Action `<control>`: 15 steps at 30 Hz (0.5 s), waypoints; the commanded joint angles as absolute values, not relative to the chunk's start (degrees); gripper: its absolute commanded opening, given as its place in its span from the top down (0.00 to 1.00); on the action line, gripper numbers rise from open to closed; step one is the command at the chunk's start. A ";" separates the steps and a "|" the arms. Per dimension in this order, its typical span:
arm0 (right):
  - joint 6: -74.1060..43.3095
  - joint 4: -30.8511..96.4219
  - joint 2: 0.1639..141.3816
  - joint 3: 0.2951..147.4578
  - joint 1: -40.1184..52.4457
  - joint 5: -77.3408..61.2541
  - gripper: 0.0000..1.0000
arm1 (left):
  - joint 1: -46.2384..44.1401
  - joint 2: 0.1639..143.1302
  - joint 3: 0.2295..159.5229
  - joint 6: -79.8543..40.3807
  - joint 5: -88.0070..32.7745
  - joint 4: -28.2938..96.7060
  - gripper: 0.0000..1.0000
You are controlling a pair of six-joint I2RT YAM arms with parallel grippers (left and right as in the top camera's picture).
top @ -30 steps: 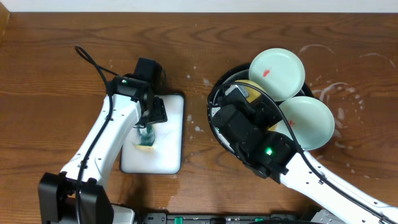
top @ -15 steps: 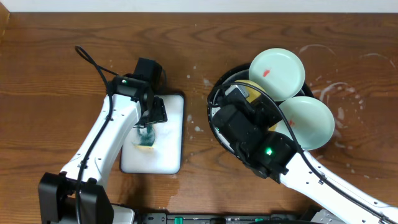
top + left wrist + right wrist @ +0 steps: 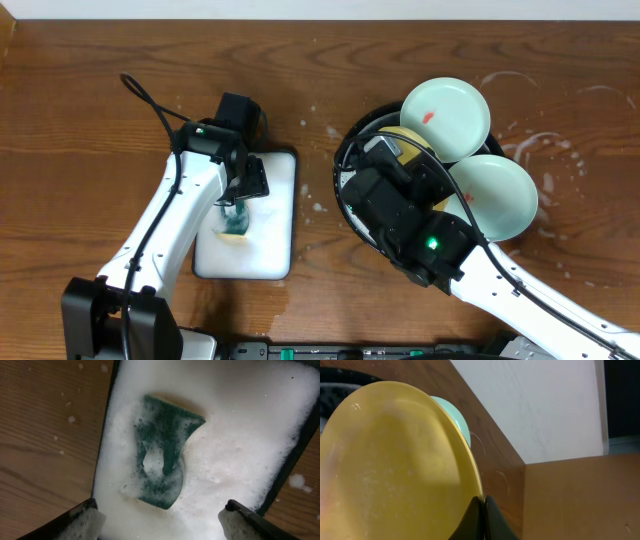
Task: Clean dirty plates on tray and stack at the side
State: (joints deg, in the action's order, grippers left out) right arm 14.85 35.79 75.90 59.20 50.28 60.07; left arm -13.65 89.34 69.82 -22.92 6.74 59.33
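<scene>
Here, yellow plate (image 3: 395,460) in right hand (image 3: 482,511)

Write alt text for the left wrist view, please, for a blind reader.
A dark green sponge lies in thick white foam in a rectangular dish. The left arm's foam-coated fingers hang wide apart above it, at the bottom corners.

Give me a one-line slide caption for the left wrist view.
Open left claw poised above a green sponge lying in a dish full of white foam, on a wooden table.

Lab-style wooden tabletop (image 3: 580,60), two robot arms (image 3: 170,220)
</scene>
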 commanded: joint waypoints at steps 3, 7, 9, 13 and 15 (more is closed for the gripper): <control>15.44 36.03 75.11 60.38 50.68 62.74 0.99 | -13.41 88.73 69.52 -23.24 6.74 59.51 0.19; 15.53 36.07 75.11 60.38 50.68 62.74 0.99 | -13.41 88.73 69.52 -23.24 6.74 59.51 0.19; 15.51 36.60 75.11 60.38 50.68 62.72 0.99 | -13.41 88.73 69.52 -23.24 6.74 59.51 0.19; 15.53 36.71 75.11 60.38 50.68 60.93 0.99 | -13.41 88.73 69.52 -23.24 6.74 59.51 0.19; 15.53 36.95 75.11 60.38 50.68 59.94 0.99 | -13.41 88.73 69.52 -23.24 6.74 59.51 0.19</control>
State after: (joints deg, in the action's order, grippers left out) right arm 15.27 36.64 75.90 59.20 50.28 60.12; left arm -13.65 89.34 69.82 -22.92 6.74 59.33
